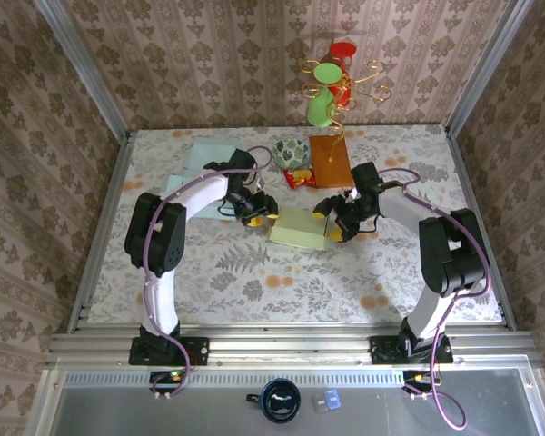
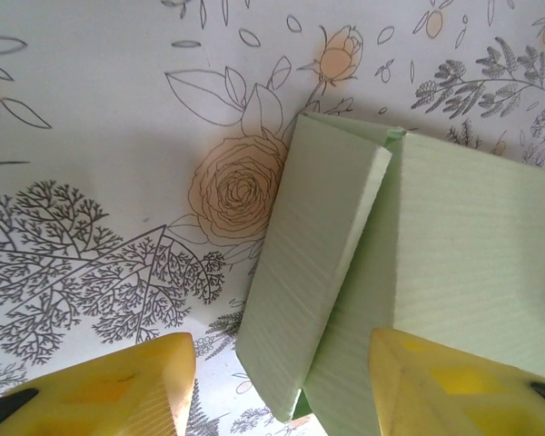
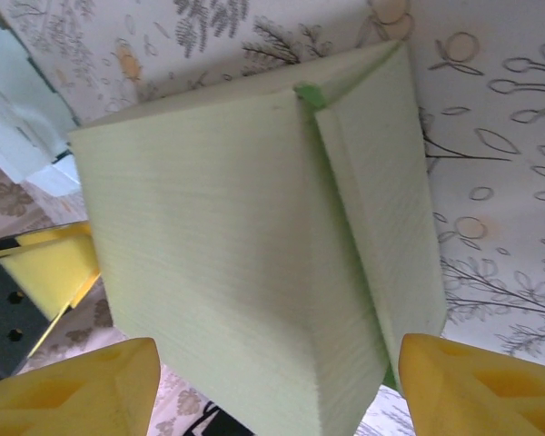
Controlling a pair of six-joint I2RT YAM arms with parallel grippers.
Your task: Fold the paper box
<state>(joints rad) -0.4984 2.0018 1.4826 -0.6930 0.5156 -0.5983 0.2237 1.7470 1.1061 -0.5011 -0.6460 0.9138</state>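
The pale green paper box (image 1: 299, 228) lies flat on the flowered table between my two grippers. In the left wrist view a narrow side flap (image 2: 313, 263) stands tilted up from the box's main panel (image 2: 472, 236). My left gripper (image 2: 282, 400) is open at the box's left end, one yellow finger (image 2: 118, 386) on the table side and the other over the panel. My right gripper (image 3: 277, 400) is open, straddling the box's right end, where a folded side panel (image 3: 381, 209) meets the broad face (image 3: 209, 236). From above, the grippers (image 1: 262, 216) (image 1: 334, 222) flank the box.
Behind the box lie an orange flat box (image 1: 330, 159), a green patterned ball (image 1: 292, 150) and a red packet (image 1: 297, 178). Light blue sheets (image 1: 209, 153) lie at the back left. A wire ornament stand (image 1: 336, 82) is at the back wall. Metal frame rails edge the table.
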